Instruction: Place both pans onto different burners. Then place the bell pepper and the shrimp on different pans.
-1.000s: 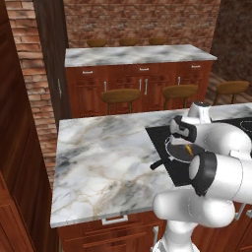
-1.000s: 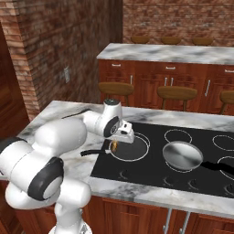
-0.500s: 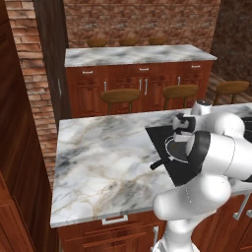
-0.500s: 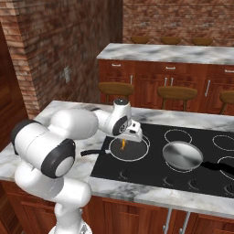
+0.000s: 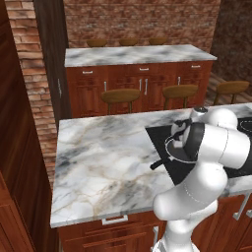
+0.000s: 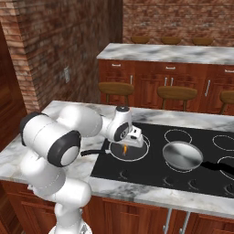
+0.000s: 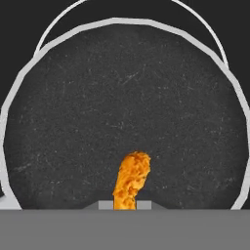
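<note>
Orange and tiny, the shrimp (image 7: 130, 181) is pinched between the tips of the gripper (image 6: 124, 149), which are pressed tight on it; it hangs over the black pan (image 7: 122, 112), inside the rim; that pan sits on a burner (image 6: 128, 147) ring at the left of the cooktop (image 6: 155, 171); the steel pan (image 6: 182, 155) sits well apart to the right. I think the shrimp is very light, soft and a bit slippery; a gentle pinch across its thin middle looks best; squeezing hard could make it pop out.
</note>
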